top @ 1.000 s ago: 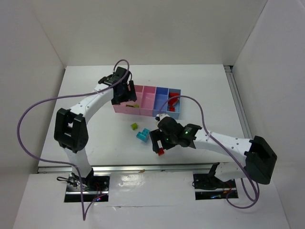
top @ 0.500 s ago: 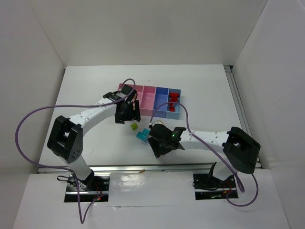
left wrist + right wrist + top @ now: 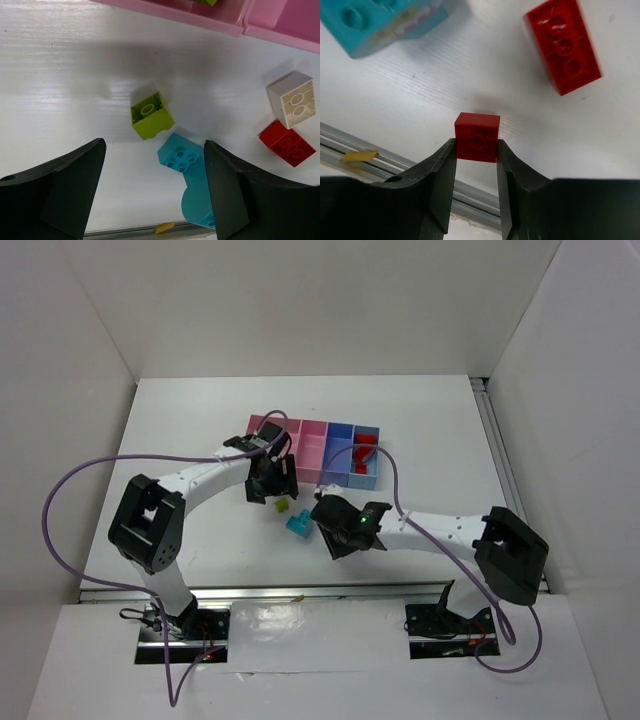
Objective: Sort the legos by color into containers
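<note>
No writing, label, brand or number is legible in any view.

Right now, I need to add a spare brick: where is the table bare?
Bare table lies left of the tray, right of it, and beyond it. Crowded: before the tray, where the open left gripper, green brick, cyan brick and right gripper gripping a small red brick cluster.

The small red brick [image 3: 477, 134] is pinched in the right pincer [image 3: 476, 152], with a longer red brick [image 3: 563, 46] near it. A lime green brick [image 3: 152, 115] and a cyan brick [image 3: 180, 156] lie close together — the tray [image 3: 310, 422] holds red bricks [image 3: 364, 447] at its blue end.
</note>
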